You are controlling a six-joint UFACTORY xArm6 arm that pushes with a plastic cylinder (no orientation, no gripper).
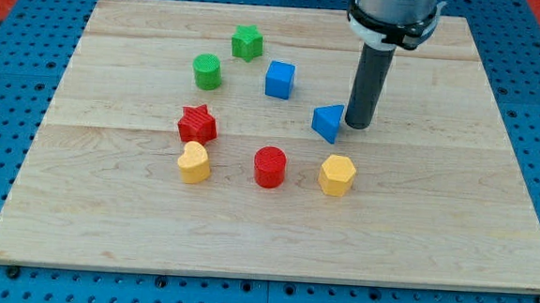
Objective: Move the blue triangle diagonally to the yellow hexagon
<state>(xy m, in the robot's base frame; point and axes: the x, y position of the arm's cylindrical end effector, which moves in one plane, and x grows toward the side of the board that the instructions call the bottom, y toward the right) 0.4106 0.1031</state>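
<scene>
The blue triangle sits on the wooden board, right of centre. The yellow hexagon lies just below it, slightly to the view's right. My tip stands on the board right beside the blue triangle's right edge, touching it or nearly so. The dark rod rises from there to the arm's mount at the view's top.
A blue cube lies up and left of the triangle. A green star and a green cylinder sit at the upper left. A red star, a yellow heart and a red cylinder lie to the left.
</scene>
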